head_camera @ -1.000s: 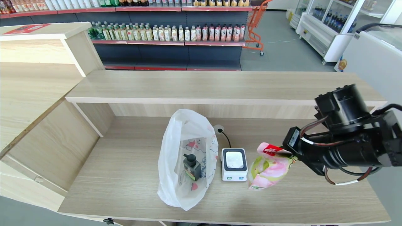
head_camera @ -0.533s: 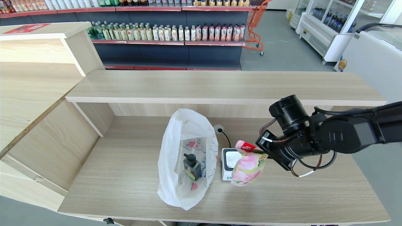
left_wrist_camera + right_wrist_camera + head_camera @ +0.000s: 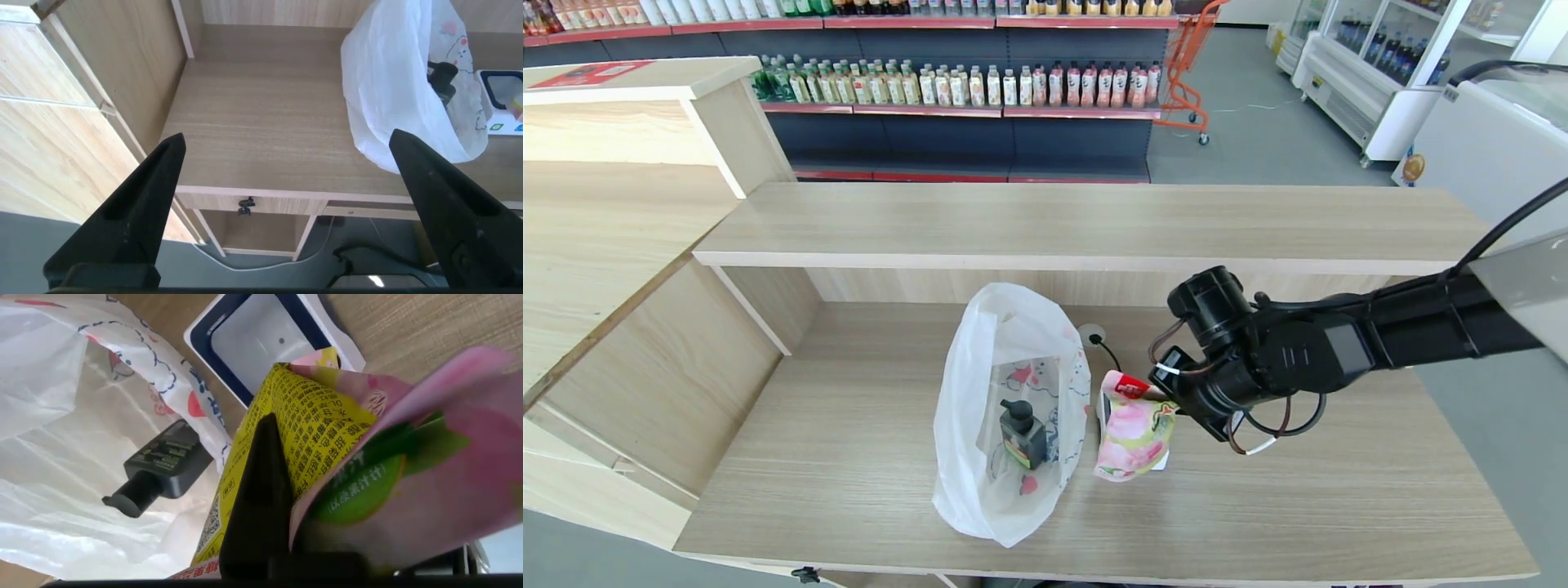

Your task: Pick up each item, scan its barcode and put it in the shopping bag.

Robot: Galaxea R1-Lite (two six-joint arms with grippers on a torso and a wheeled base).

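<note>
1. Your right gripper [image 3: 1165, 392] is over the middle of the wooden counter [image 3: 849, 457]. Its fingers are closed on the top edge of the pink snack pouch [image 3: 1131, 433].
2. The pouch hangs down from this grip. It is in front of the white scanner [image 3: 270, 335] and covers most of it in the head view. I cannot tell whether the pouch touches the scanner.
3. In the right wrist view you see one side of the pouch in yellow with small print and the other in pink and green.
4. The shopping bag [image 3: 980, 457] stands just to the left of the pouch and the scanner. It is white and half transparent, and its mouth is open toward the top.
5. A black pump bottle [image 3: 1021, 437] is already inside the bag, in its lower part.
6. A black cable [image 3: 1107, 353] goes from the far side of the scanner to a round hole in the counter.
7. Your left gripper [image 3: 286, 139] is at the near left, above the near edge of the counter and well apart from the bag. Its two fingers are spread wide, with nothing between them.
</note>
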